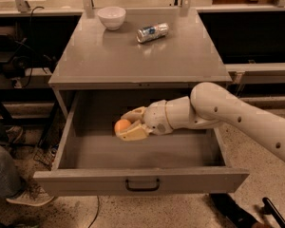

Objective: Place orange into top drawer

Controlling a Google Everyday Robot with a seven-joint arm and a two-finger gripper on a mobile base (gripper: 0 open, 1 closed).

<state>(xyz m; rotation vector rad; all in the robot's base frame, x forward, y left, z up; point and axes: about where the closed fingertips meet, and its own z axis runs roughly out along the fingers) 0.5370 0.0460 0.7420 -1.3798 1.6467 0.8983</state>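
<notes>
The top drawer (142, 178) of the grey cabinet is pulled wide open, with a small dark bar handle on its front panel. My gripper (127, 125) reaches in from the right and sits inside the drawer, low over its floor left of centre. It is shut on the orange (122, 125), a small round fruit held between the pale fingers. Only the orange's left side shows; the fingers hide the remainder.
On the cabinet top (109, 61) stand a white bowl (111, 17) at the back left and a silver can (152, 32) lying on its side. A person's leg and shoe (12, 184) are at the lower left, and dark shelving flanks the cabinet.
</notes>
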